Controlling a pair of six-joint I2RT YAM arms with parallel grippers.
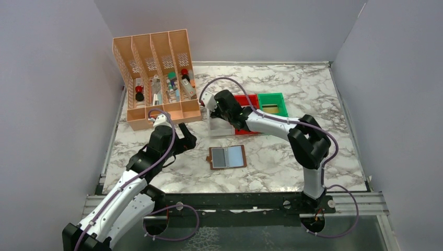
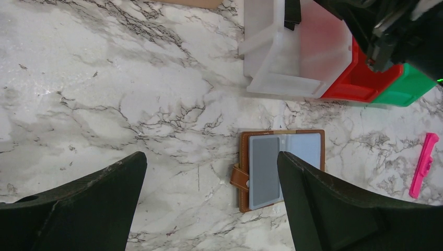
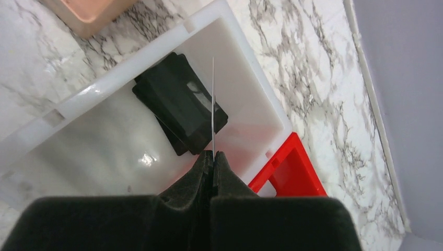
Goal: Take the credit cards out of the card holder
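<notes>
I am looking down on the marble table (image 1: 292,172), with the 4-slot peach organizer (image 1: 156,52) standing at its far left. The left arm is stretching diagonally from its near-left base toward the middle, and the left gripper (image 2: 210,159) is hanging over bare marble to the left of the card holder, its jaws spread wide and carrying nothing. The right arm is rising from its near-right base, folding sharply at the elbow and reaching left and away, so that the right gripper (image 3: 213,155) is hovering above the white bin (image 3: 172,36). Its jaws are pressing tightly together on 1 credit card (image 3: 213,104), which I am seeing edge-on as a thin line sticking straight out from the fingertips over the bin. The red bin (image 1: 245,99) is sitting against the white one, and the green bin (image 1: 272,99) is sitting beside the red. The card holder (image 1: 228,157) is lying open and flat near the table's middle, inner sleeves facing up, with a grey card (image 2: 264,170) showing in its left sleeve. Dark flat cards (image 3: 180,102) are lying stacked on the white bin's floor. A small pink plastic piece (image 2: 422,164) is lying on the marble, well apart from the holder.
</notes>
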